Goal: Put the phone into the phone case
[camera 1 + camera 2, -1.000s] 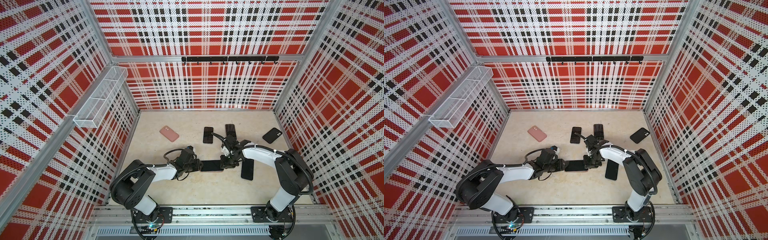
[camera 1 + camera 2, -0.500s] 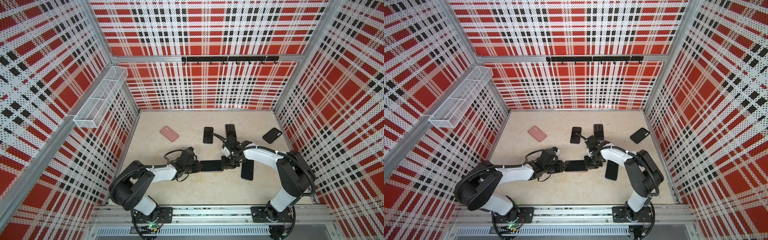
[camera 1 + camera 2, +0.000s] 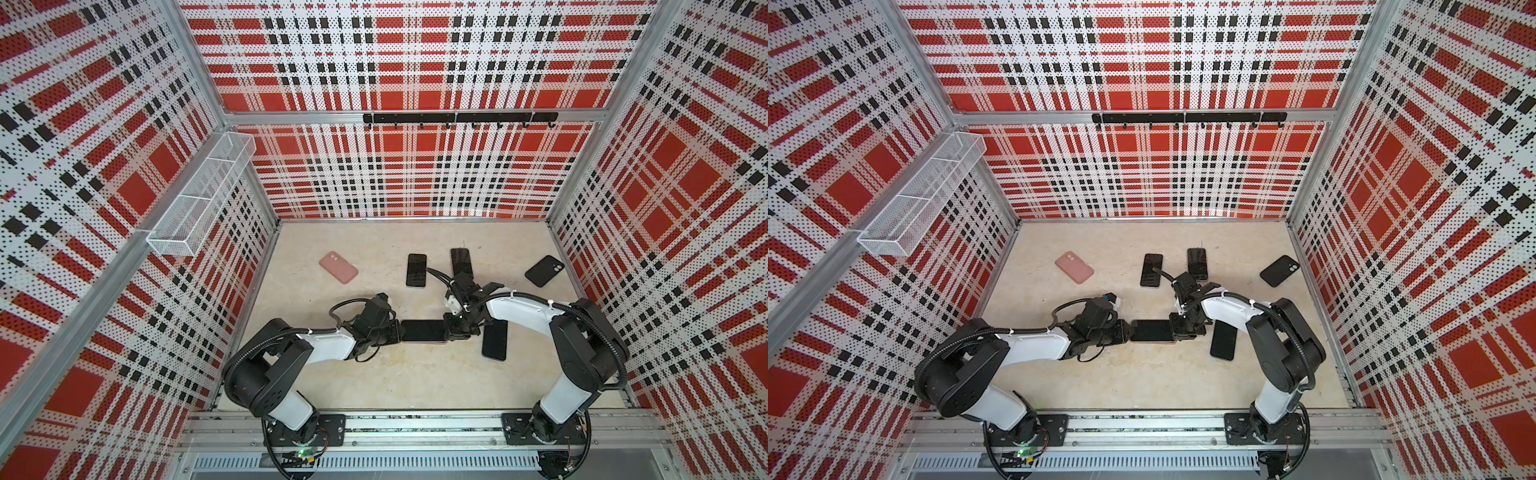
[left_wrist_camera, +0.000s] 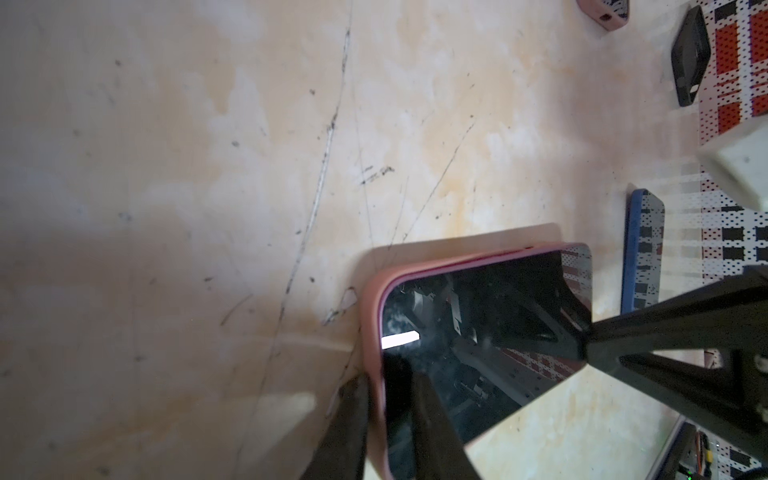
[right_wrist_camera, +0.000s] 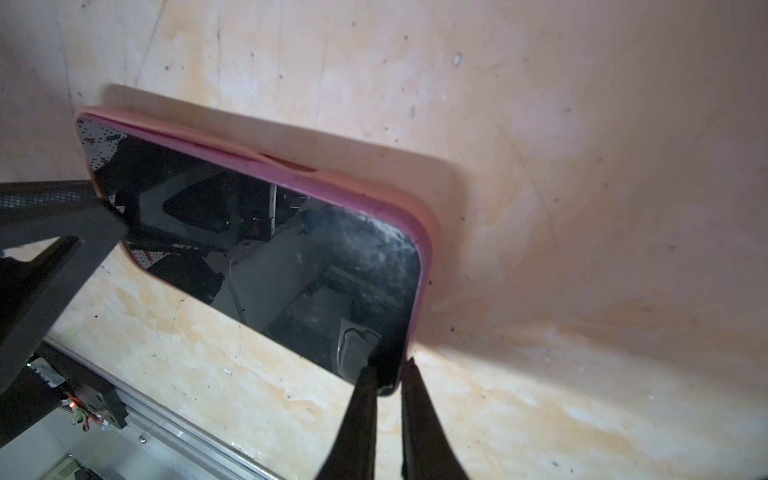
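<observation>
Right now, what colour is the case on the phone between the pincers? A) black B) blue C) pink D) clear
C: the wrist views show a pink case rimming the phone, with the left pincer and right pincer at its ends.

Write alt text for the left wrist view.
A dark-screened phone in a pink case is pinched at its near end by the jaws of the left gripper and at its far end by the right gripper, over a scuffed beige table. A blue-edged phone and a black case lie beyond.
</observation>
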